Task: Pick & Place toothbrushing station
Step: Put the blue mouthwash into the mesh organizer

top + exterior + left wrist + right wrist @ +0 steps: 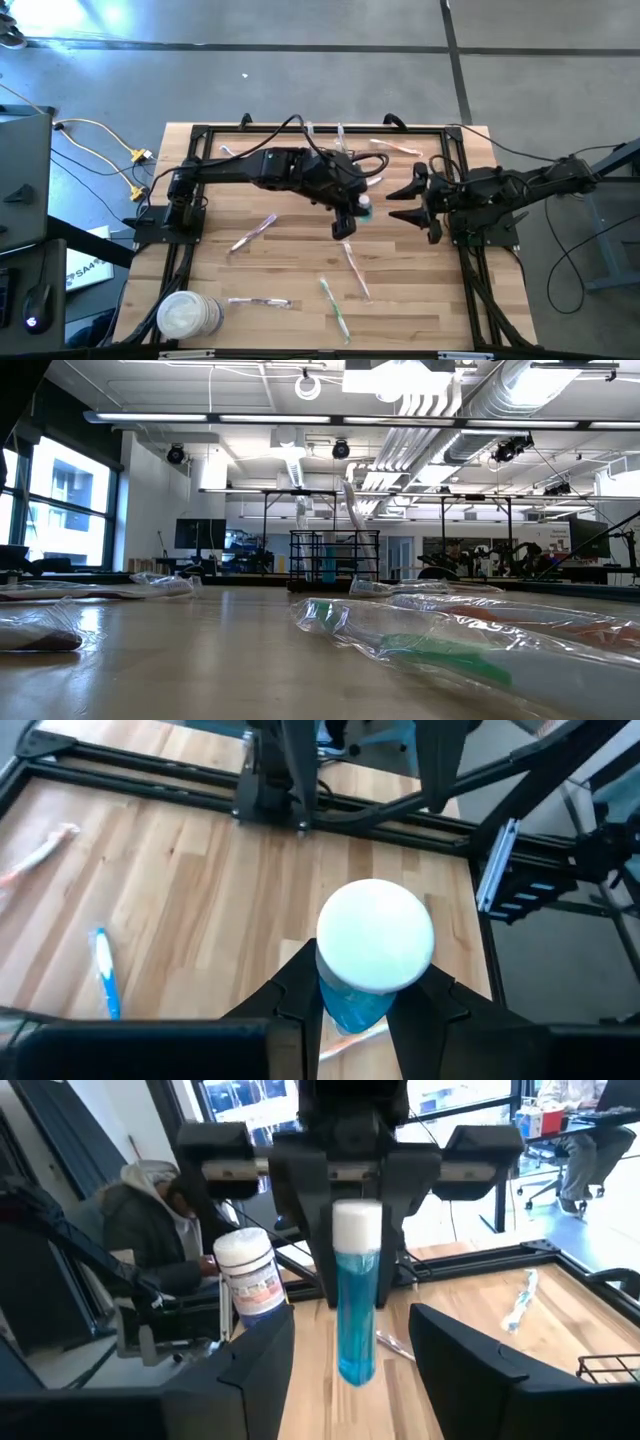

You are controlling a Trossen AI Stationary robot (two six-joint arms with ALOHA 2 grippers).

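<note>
You have the left gripper point(352, 212) near the middle of the table point(300, 300), gripping a bottle point(364, 208) held upright above the boards. The right gripper point(405, 199) sits just to the bottle's right, pointing at it, its fingers spread apart. Behind both grippers, at the far edge, stands the wire basket point(334, 560) with toothbrushes sticking up out of it. Wrapped toothbrushes point(352, 270) lie scattered in front of the grippers; another point(252, 233) lies to the left of centre. A round tub point(188, 315) rests at your front left corner, with one more wrapped brush point(260, 301) just to its right.
</note>
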